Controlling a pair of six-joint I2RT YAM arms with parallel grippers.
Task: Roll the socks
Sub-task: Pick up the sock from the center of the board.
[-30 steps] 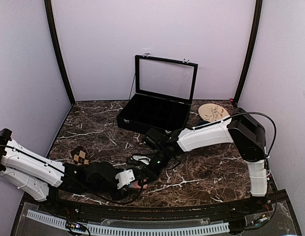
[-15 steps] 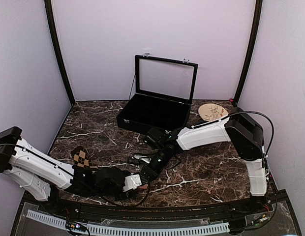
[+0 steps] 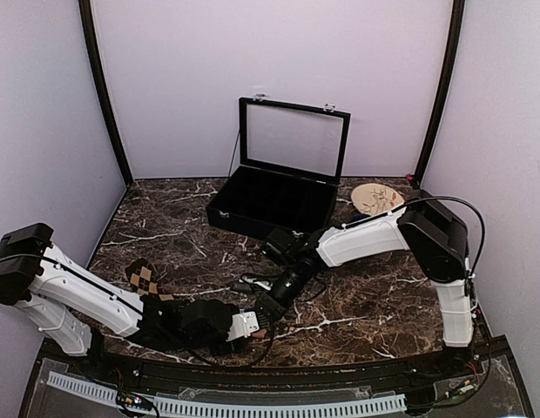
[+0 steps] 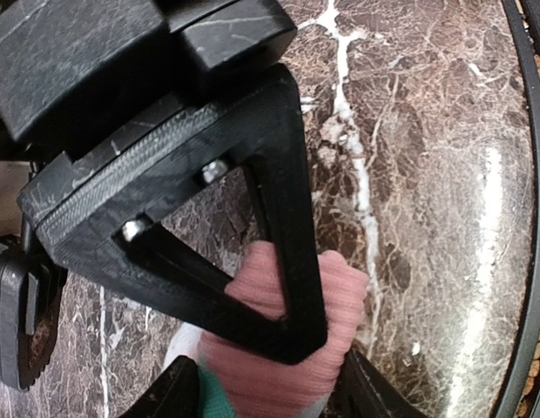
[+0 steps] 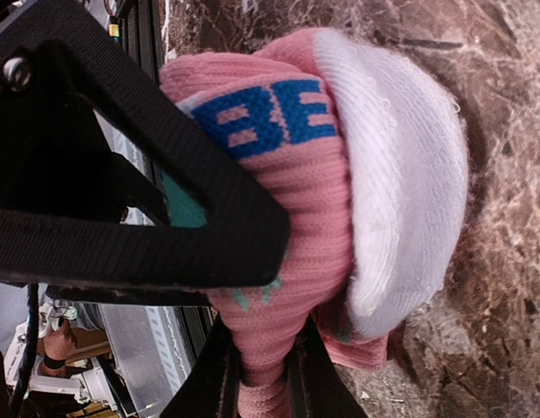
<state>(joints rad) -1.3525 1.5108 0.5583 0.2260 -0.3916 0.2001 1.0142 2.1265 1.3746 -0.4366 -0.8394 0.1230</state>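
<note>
The pink sock [image 5: 287,200], with teal and blue patches and a white toe [image 5: 401,174], is bunched into a lump on the marble table near its front edge. My right gripper [image 5: 263,379] is shut on a fold of its pink fabric. In the left wrist view the pink sock [image 4: 340,305] sits between my left gripper's [image 4: 270,396] jaws, which are still open and closing on it. In the top view both grippers, left [image 3: 251,326] and right [image 3: 268,310], meet over the sock and hide it. The dark brown argyle sock [image 3: 144,279] lies at the left, beside the left arm.
An open black display case [image 3: 270,207] with its glass lid upright stands at the back centre. A round tan plate [image 3: 377,198] lies at the back right. The black front rail [image 3: 279,370] runs just below the grippers. Purple walls enclose the table.
My left arm has stretched to the right along the front edge, carrying its gripper right. My right gripper has shifted slightly right. The pink sock is now more hidden between them.
</note>
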